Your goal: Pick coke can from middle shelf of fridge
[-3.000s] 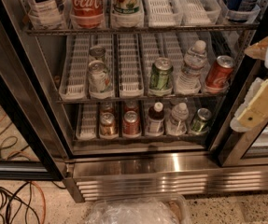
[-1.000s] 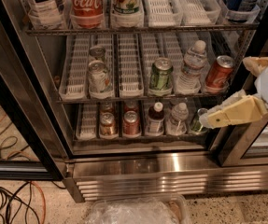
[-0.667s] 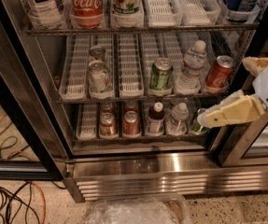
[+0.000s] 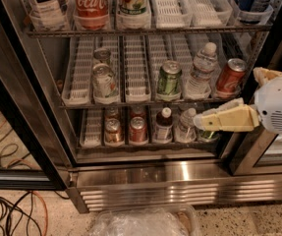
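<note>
The coke can (image 4: pixel 230 76), red with a silver top, stands upright at the right end of the middle shelf (image 4: pixel 135 101) of white slotted lane trays in the fridge (image 4: pixel 180 191). My gripper (image 4: pixel 228 98) comes in from the right edge, open. Its long cream lower finger (image 4: pixel 224 120) points left, just below the can and in front of the bottom rack. The short upper finger (image 4: pixel 264 74) shows right of the can. Nothing is held, and the can stands apart from both fingers.
On the middle shelf stand a green can (image 4: pixel 169 78), a water bottle (image 4: pixel 202 73) and silver cans (image 4: pixel 103 80). A big Coca-Cola bottle (image 4: pixel 90 1) is on the rack above. Cans and bottles fill the bottom rack (image 4: pixel 138 130). Cables (image 4: pixel 13 215) and a plastic bag (image 4: pixel 145 222) lie on the floor.
Since three seconds ago my gripper has come down and leftwards, its lower finger now reaching in front of the bottom rack. Over the last second it has moved further left. The cans stay put.
</note>
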`<state>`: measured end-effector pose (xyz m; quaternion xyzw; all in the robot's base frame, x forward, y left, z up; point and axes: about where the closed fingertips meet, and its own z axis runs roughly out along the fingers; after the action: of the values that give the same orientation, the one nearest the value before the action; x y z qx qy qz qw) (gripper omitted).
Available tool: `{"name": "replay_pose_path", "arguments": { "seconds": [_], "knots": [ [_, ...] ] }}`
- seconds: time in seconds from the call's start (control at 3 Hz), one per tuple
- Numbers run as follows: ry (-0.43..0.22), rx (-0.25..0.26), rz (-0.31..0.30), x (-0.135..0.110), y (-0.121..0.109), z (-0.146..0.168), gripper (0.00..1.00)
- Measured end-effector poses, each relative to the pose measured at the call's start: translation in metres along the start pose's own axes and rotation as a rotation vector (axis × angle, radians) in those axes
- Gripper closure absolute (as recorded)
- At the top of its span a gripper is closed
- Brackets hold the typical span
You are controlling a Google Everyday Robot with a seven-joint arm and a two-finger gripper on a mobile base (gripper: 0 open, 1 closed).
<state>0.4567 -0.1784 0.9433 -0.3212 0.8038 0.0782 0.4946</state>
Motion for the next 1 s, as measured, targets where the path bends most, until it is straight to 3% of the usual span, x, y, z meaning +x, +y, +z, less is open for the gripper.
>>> {"name": "replay_pose_path", "arguments": {
  "seconds": [1.0],
  "knots": [
    [-0.211, 0.167, 0.2, -0.004, -0.005, 0.04, 0.0]
  ]
}}
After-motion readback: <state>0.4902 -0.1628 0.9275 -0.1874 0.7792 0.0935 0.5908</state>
